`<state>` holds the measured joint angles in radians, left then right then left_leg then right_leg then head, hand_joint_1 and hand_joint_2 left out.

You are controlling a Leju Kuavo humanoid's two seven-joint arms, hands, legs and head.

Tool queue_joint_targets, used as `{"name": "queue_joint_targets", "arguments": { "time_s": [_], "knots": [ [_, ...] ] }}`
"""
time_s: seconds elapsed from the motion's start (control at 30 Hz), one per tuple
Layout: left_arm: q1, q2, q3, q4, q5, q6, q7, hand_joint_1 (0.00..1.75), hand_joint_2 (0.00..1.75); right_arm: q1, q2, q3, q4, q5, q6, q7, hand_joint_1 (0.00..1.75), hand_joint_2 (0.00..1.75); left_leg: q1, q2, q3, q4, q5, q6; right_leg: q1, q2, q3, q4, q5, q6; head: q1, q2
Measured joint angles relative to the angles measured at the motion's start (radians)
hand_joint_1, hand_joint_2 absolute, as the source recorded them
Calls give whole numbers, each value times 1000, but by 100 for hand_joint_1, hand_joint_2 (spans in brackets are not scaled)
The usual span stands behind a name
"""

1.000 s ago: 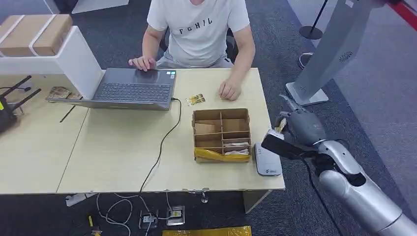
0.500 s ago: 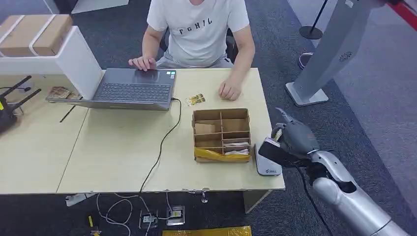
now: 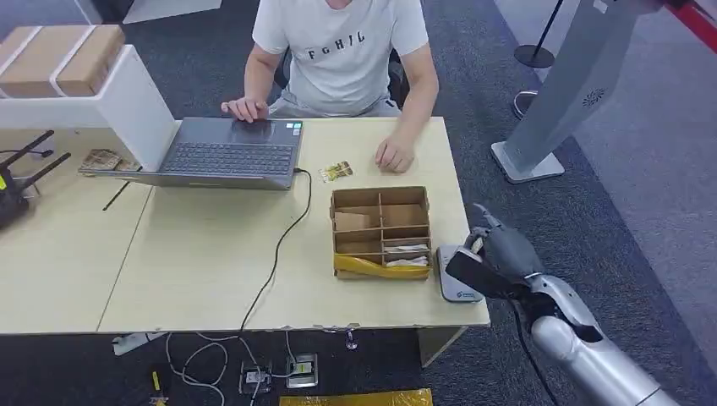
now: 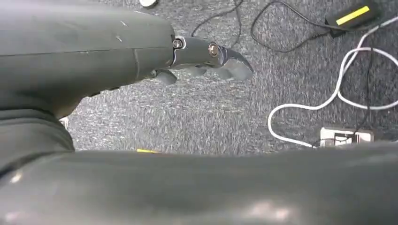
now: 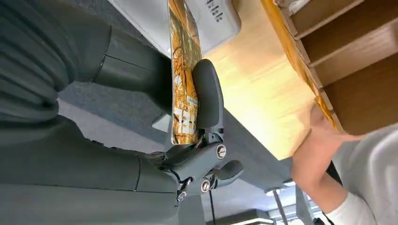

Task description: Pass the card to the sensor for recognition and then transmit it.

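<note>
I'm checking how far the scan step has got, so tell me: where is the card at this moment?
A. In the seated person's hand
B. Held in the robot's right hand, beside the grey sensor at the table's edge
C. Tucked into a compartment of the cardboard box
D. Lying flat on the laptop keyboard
B: the right wrist view shows the orange card pinched in the right hand, close by the grey sensor.

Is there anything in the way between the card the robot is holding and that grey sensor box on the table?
Nothing visible is in the way. The right hand holds the card right by the grey sensor at the table's edge. The cardboard box sits beside the sensor, off to the side, not between them.
</note>
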<state>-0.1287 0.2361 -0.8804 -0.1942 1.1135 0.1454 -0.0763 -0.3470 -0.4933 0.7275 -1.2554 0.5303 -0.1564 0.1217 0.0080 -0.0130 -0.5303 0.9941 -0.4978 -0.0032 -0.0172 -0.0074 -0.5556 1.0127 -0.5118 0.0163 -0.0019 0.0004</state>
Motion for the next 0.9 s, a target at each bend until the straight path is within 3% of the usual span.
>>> {"name": "queue_joint_targets", "arguments": {
  "time_s": [0.9],
  "knots": [
    [0, 0, 0, 0, 18, 19, 23, 0, 0, -4, 47, 14, 174, -63, -37, -54, 175, 175, 0, 0, 0, 0, 0, 0, 0, 0, 0, 0, 0, 0, 0, 0]
  ]
}}
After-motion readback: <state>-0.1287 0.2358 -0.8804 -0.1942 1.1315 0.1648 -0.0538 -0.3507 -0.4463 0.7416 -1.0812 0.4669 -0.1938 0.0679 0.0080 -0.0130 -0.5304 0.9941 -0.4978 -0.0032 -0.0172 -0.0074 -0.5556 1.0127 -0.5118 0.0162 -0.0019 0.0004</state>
